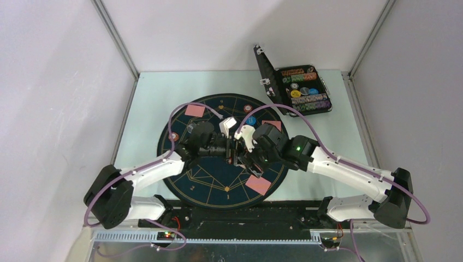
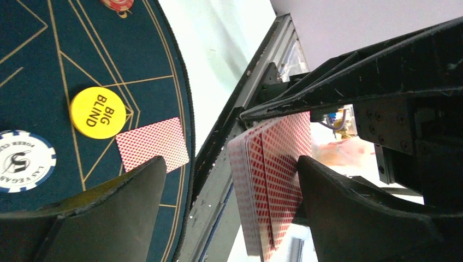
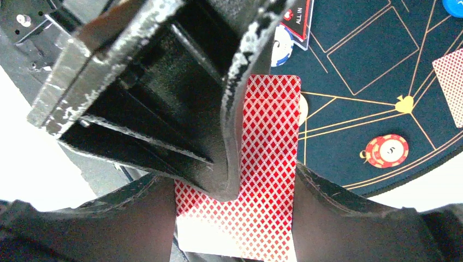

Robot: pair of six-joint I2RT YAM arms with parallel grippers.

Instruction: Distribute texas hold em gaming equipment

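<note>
While pinching a stack of cards [image 3: 267, 164] by its long edges, sitting closed on it at the right gripper [image 3: 235, 180], above the mat [image 1: 213, 177] near its middle. Standing wide apart around the same stack at the left gripper [image 2: 229, 164], one finger crossing the top card's back, contact not being clear. Showing pink-red diamond-lattice backs with white borders, fanning slightly at one corner. Lying singly just inside the mat's edge: one card [image 2: 153, 143], back up, beside a yellow disc [image 2: 98, 112] reading BIG BLIND. Resting near the mat's edge too: an orange-red chip [image 3: 386, 151] and a blue-and-white chip [image 2: 22, 161]. Standing open at the table's [image 1: 147, 109] far right corner: a black case [image 1: 300, 90]. Being hidden from above behind both wrists: jaws and stack alike. Being cut off by the frame: the stack's lower end and a red-edged marker [image 3: 297, 22]. Not showing anywhere: the card faces.
</note>
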